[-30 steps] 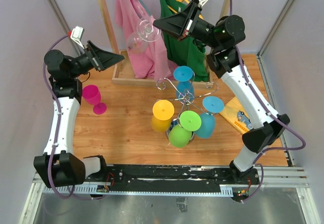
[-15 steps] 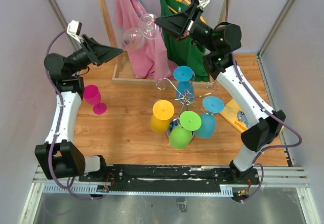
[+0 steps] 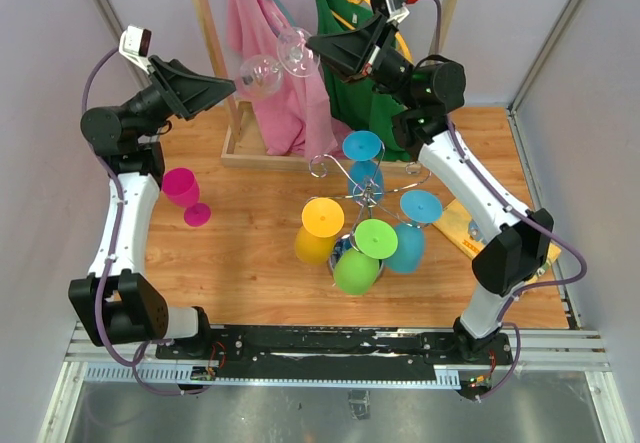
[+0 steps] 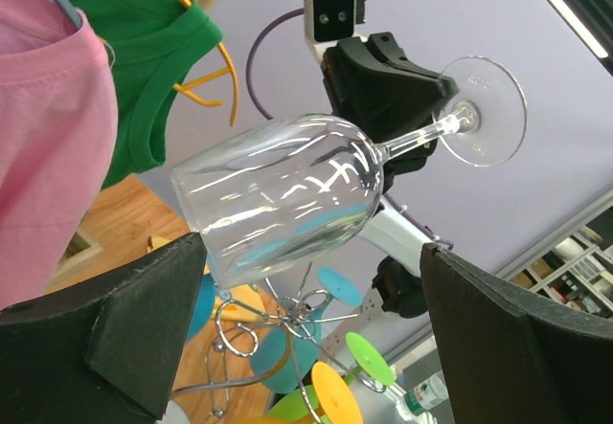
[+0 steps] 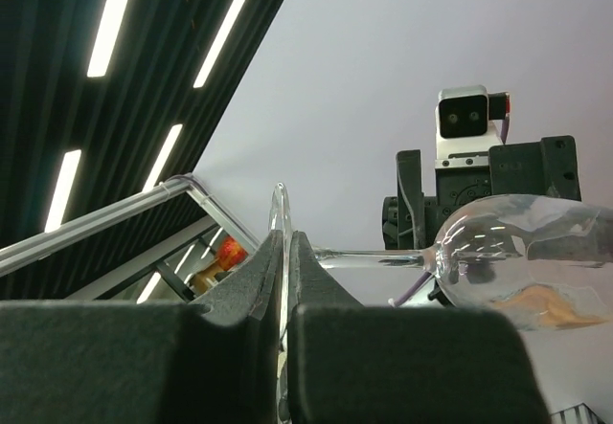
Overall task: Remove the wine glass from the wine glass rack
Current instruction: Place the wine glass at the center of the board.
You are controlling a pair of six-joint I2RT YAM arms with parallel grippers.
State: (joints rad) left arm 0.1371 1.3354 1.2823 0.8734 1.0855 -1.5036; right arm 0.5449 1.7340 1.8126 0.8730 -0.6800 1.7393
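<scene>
A clear wine glass hangs in the air on its side, high above the back of the table. My right gripper is shut on the rim of its round foot, and the bowl points toward the left arm. The left gripper is open, its fingers spread wide just below the bowl without touching it. The chrome wine glass rack stands mid-table with several coloured glasses hanging from it; its scrolled wires also show in the left wrist view.
A pink glass stands upright on the table at the left. A wooden clothes rail with a pink shirt and a green shirt fills the back. A yellow packet lies at the right.
The right gripper has turned the glass slightly, almost in place. The left gripper has risen toward the bowl, still open.
</scene>
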